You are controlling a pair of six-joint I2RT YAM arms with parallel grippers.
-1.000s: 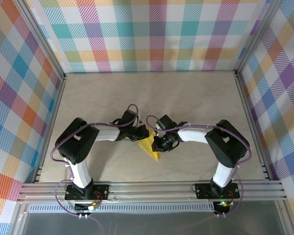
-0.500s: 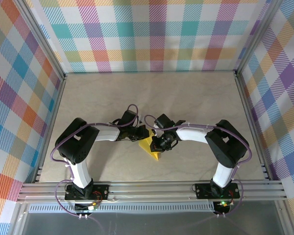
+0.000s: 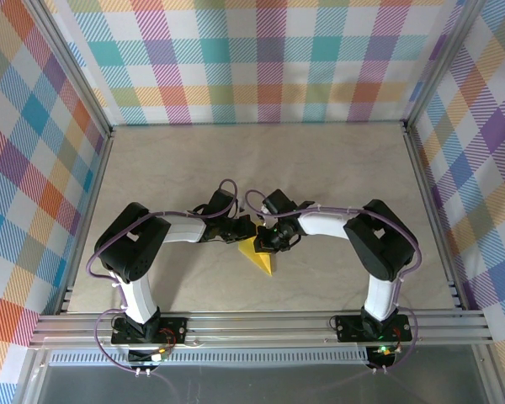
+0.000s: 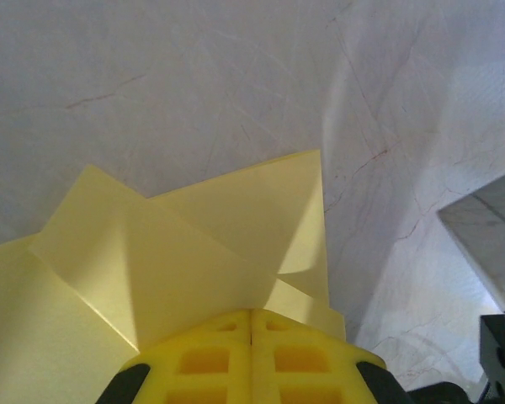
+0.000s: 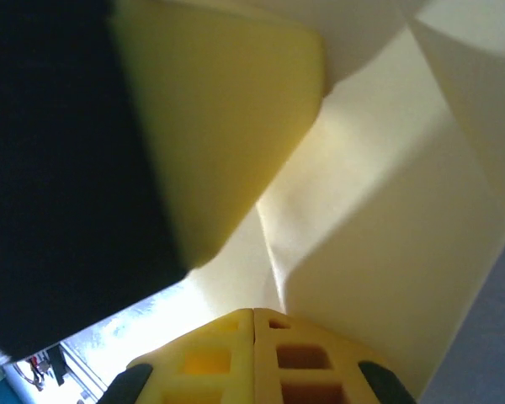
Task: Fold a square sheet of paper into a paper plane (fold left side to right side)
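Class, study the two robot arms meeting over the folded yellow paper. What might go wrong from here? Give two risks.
1. The shut left tool and shut right tool sit very close over the small creased yellow paper sheet; a sideways move may knock them together.
2. Its flaps look slightly raised above the smooth pale tabletop; pressing could slide it or set a crooked crease.

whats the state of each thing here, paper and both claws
sheet of paper: partly folded into layered, creased flaps, lying on the table
left claw: shut, fingers pressed together, tips over the paper
right claw: shut, fingers pressed together, right at the paper's folds
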